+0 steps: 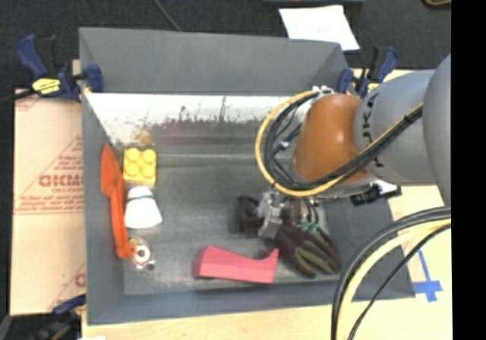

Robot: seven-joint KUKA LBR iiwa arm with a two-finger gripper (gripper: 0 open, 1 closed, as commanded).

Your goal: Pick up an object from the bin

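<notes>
Bin (205, 58): grey metal, with loose things along its left side and near edge.
Orange tool (114, 202): long and thin, lying along the left wall at 9 o'clock.
Yellow brick (140, 165): studded block at 10 o'clock, just beside the orange tool's upper end.
White piece (142, 209): rounded, touching the brick's lower edge.
Small ring piece (142, 253): pale, at 8 o'clock, by the orange tool's lower end.
Pink block (235, 265): flat wedge at 6 o'clock, against the near wall.
Dark lump (247, 215): brown-black, at 4 o'clock, just left of the gripper.
Gripper (272, 218): low over the dark lump; open or closed cannot be told, nor whether it touches.
Dark striped piece (307, 251): brown with greenish stripes, at 5 o'clock, right of the pink block.
Arm (410, 133): grey, orange cover (326, 137), reaching in from 3 o'clock.
</notes>
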